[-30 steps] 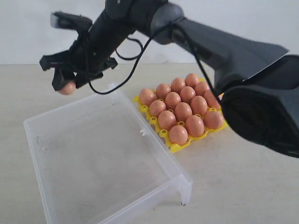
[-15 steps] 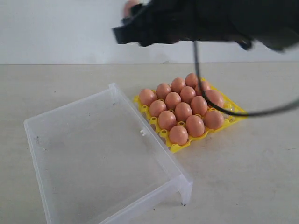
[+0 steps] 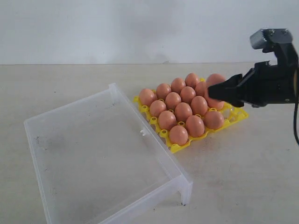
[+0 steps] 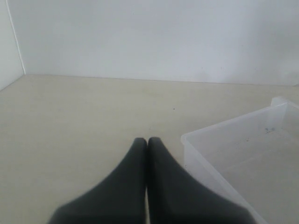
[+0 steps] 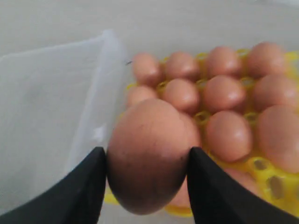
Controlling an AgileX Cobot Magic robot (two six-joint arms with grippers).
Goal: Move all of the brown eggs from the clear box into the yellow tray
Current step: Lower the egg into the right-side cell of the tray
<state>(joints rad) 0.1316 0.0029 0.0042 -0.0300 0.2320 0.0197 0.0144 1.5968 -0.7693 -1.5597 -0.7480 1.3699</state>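
Pale table surface (image 3: 252, 177) runs back to a white wall at its far edge. Clear box (image 3: 93, 158): largest item, sits on the near left part of the surface, skewed so that one corner points at the far edge; frosted floor with a few dark specks, small tab on its right long wall. Right arm comes in from the right edge of the surface, black, with a grey camera block on top. Yellow tray (image 3: 174, 148): middle of the surface, just beside the box's right long wall, also set corner-on; whether the two touch, cannot tell. Brown eggs (image 3: 182, 111) stand in rows in the tray's cups, filling most of it; a few open yellow cups show at the tray's right corner. Right gripper (image 3: 217, 92) is over that right side of the tray, jaws spread to about an egg's width and clamped on one brown egg (image 3: 215, 79); the right wrist view shows a black finger pressed against each side of this egg, with the filled rows behind it. Whether the held egg touches the tray, cannot tell. Left gripper (image 4: 147, 141): seen only in the left wrist view, fingertips pressed together with nothing between them, over bare surface near a corner of the box.
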